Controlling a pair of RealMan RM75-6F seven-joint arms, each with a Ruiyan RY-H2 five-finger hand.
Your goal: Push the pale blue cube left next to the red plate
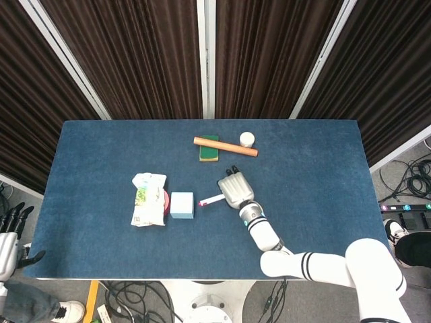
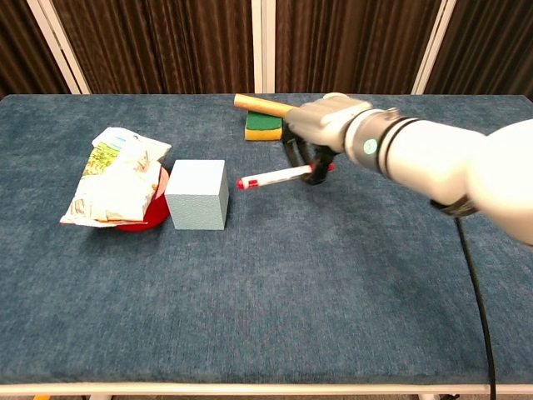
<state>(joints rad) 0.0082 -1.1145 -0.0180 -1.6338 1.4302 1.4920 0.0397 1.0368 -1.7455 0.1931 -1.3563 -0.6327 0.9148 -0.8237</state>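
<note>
The pale blue cube (image 1: 182, 205) (image 2: 197, 194) stands on the table touching the right side of the red plate (image 1: 166, 200) (image 2: 155, 209), which is mostly covered by a snack bag. My right hand (image 1: 234, 191) (image 2: 326, 125) is to the right of the cube, gripping a white marker with a red tip (image 1: 213, 199) (image 2: 273, 176). The marker tip points at the cube with a small gap between them. My left hand (image 1: 8, 235) hangs at the lower left, off the table, its fingers apart and holding nothing.
A snack bag (image 1: 149, 199) (image 2: 117, 176) lies over the plate. At the back are a green and yellow sponge (image 1: 209, 149) (image 2: 264, 126), a wooden stick (image 1: 225, 146) (image 2: 260, 105) across it and a small white pot (image 1: 247, 139) (image 2: 336, 102).
</note>
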